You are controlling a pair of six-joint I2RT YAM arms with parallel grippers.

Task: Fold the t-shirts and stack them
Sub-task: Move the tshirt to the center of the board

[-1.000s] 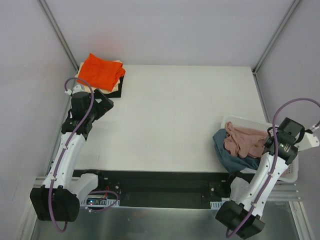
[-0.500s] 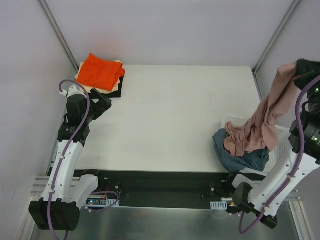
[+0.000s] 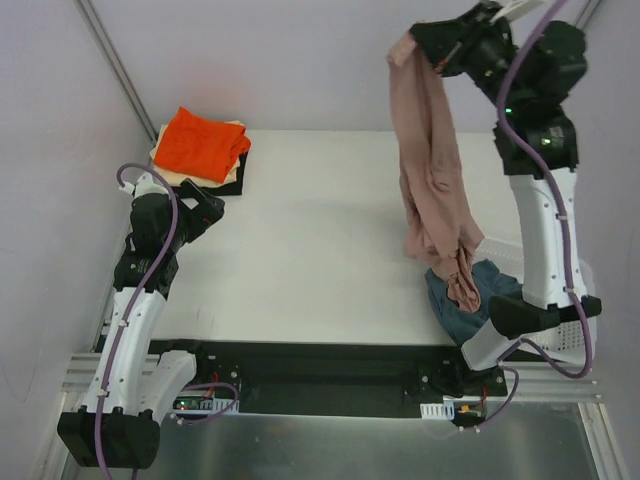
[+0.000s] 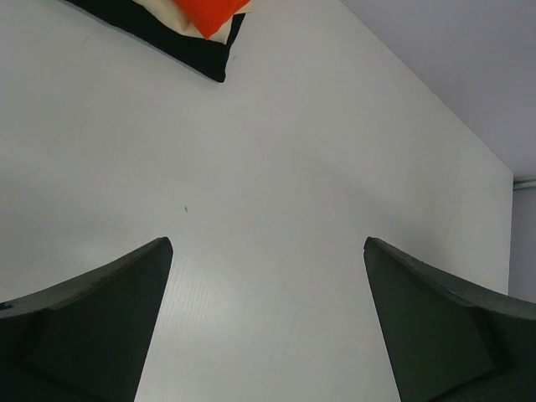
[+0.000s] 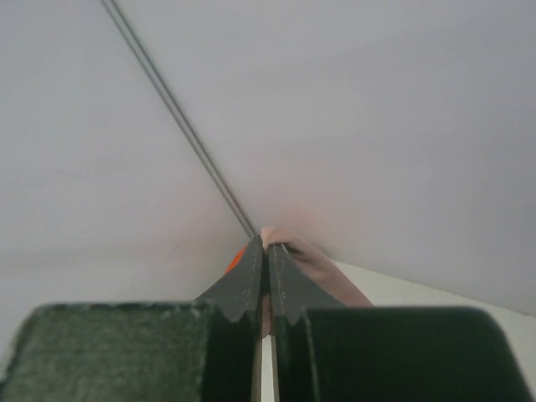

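Above the table (image 3: 330, 230), right jaws pinch the pink tee (image 3: 432, 170), part-hiding the blue tee (image 3: 492, 290); left jaws gape empty.

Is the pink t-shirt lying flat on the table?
No, the pink t-shirt hangs bunched from the shut right gripper, lifted high.

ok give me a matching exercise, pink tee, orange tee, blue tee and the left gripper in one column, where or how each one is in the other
Column one:
1. pink tee
2. orange tee
3. blue tee
4. left gripper

Column two:
a. open, over bare table
b. crumpled at the near right
c. hanging from the shut right gripper
d. on top of the folded stack, far left

Pairs: 1-c, 2-d, 3-b, 4-a
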